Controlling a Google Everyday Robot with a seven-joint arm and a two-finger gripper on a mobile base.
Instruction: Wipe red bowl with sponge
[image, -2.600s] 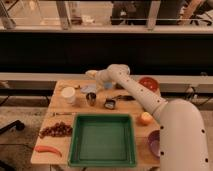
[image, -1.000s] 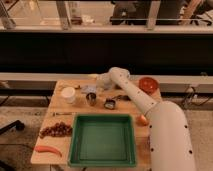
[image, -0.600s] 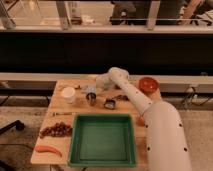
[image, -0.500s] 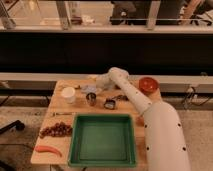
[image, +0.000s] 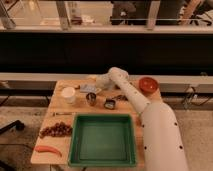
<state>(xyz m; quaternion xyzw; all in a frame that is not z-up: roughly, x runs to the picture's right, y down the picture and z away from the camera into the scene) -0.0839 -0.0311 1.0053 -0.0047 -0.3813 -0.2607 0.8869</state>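
Where the arm (image: 131, 95) ends at the far middle of the table (image: 50, 142), the gripper (image: 95, 84) is a pale blur over a small grey-blue thing that may be the sponge (image: 89, 89); whether it grips this, or how its fingers stand, cannot be told. The arm's thick white body covers the table's near right side, and runs off the bottom edge of the camera view. The red bowl (image: 148, 83) sits at the far right corner, well apart from the gripper. Near the gripper stand a white cup (image: 68, 95), a small dark cup (image: 91, 98) and a dark thing (image: 110, 103) too small to identify. A green tray (image: 103, 140) fills the near middle, with a dark reddish heap (image: 55, 130) and an orange-red strip (image: 48, 149) to its left.

Compared with 2.6 seconds ago, the arm's body has swung left, hiding the yellowish round thing and the purple bowl once visible at the right; the red bowl has not moved.
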